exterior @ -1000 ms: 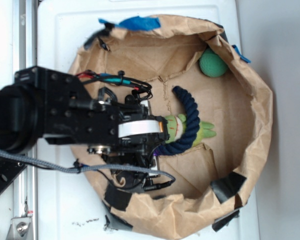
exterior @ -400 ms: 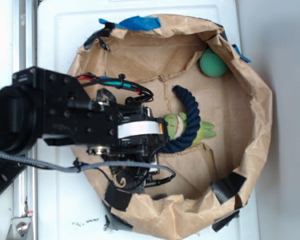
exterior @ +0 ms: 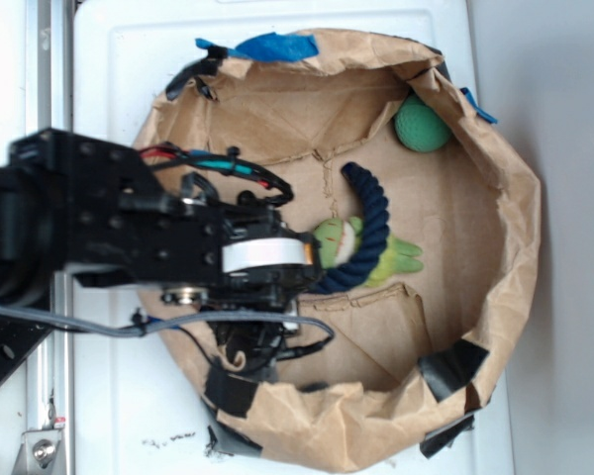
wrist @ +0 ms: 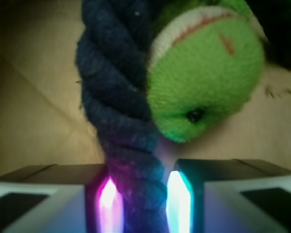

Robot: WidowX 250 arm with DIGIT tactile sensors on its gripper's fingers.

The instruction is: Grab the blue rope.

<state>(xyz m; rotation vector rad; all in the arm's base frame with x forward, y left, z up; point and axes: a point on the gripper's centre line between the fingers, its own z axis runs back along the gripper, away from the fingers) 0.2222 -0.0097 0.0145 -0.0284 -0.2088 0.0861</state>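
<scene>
The fingers [wrist: 136,204] are pinching the thick navy twisted cotton rope [wrist: 119,97] — the touching green plush toy [wrist: 203,73] risks snagging.

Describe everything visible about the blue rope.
The blue rope is thick, dark navy, twisted, cotton-looking cord. It curves across the floor of the brown paper-lined bin, draped over the green plush toy and touching it. One blunt end points toward the bin's wall; the other runs between the hand's fingers.
</scene>
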